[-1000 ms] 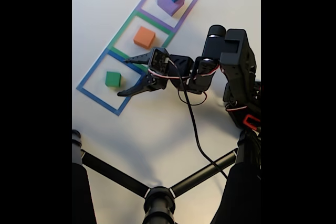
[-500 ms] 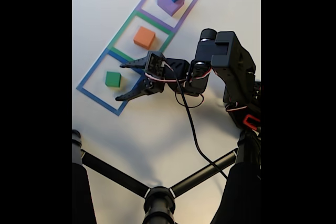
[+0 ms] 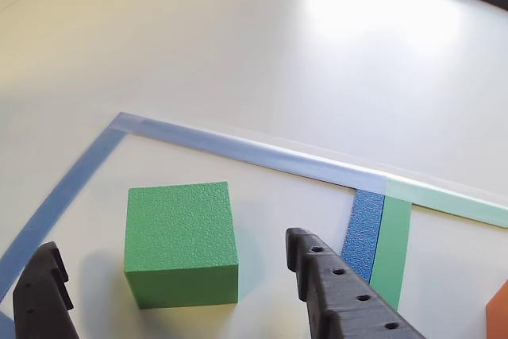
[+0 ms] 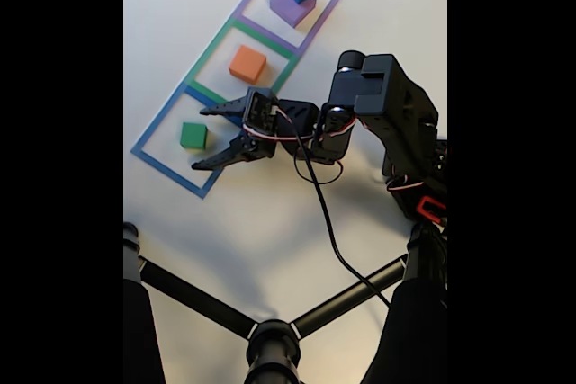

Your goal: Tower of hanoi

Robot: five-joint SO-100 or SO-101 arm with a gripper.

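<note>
The end effector (image 4: 205, 138) hangs with its jaws spread wide — one on each side of the green cube (image 4: 193, 136), which sits on the table (image 4: 270, 222) inside the blue-taped square (image 4: 151, 127), untouched.

A lab or hobby test bench: a plain white table (image 4: 270, 231) carries taped coloured squares (image 4: 236, 69), and below them a black camera tripod (image 4: 270, 334) spreads its legs beside the wired arm (image 4: 396, 123).
</note>
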